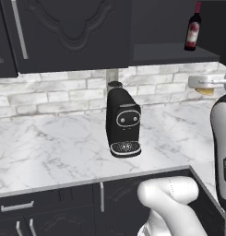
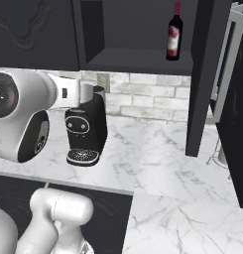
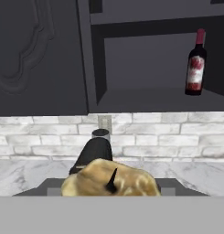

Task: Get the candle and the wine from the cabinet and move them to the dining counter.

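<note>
The candle [image 3: 111,180], a lumpy tan-yellow piece with a dark wick, sits between my gripper's [image 3: 111,191] fingers, which are shut on it. From the left base view the gripper [image 1: 203,85] hangs at the right edge above the worktop, with the candle [image 1: 206,91] under it. The wine [image 1: 193,28] [image 2: 174,35] [image 3: 196,66] stands upright at the right of the open cabinet's shelf [image 1: 169,53] [image 2: 133,62] [image 3: 145,100], above and beyond the gripper. The dining counter is out of view.
A black coffee machine [image 1: 122,122] [image 2: 86,131] [image 3: 93,153] stands on the marble worktop [image 1: 50,147] against the brick wall. The open cabinet door [image 2: 205,74] hangs to the right of the shelf. A closed carved door [image 1: 73,32] is to its left.
</note>
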Motion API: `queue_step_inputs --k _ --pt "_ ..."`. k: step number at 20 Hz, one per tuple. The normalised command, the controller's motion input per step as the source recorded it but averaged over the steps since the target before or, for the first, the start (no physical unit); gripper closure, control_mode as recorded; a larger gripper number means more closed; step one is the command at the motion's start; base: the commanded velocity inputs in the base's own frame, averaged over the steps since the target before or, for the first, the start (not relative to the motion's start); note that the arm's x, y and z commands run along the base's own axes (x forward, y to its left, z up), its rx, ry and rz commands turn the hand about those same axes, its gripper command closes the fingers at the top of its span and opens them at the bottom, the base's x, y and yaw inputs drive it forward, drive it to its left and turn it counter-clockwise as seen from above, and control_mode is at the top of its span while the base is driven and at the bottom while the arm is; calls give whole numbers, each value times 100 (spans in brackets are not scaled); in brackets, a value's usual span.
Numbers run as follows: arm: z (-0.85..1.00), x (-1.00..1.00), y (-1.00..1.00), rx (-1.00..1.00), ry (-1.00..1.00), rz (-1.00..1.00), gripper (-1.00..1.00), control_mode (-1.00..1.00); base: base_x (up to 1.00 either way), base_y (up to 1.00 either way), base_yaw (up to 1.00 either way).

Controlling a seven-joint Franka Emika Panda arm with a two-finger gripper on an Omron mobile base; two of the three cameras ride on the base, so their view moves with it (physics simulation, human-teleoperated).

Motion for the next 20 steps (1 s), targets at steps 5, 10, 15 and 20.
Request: queue_step_inputs --k 5,10,15,20 --pt "0 -55 22 0 5 0 100 -100 0 0 0" --pt "0 -6 19 0 4 0 100 -100 0 0 0" --pt "-1 0 4 0 2 0 100 -100 0 0 0" --pt "0 0 0 0 1 0 100 -100 0 0 0"
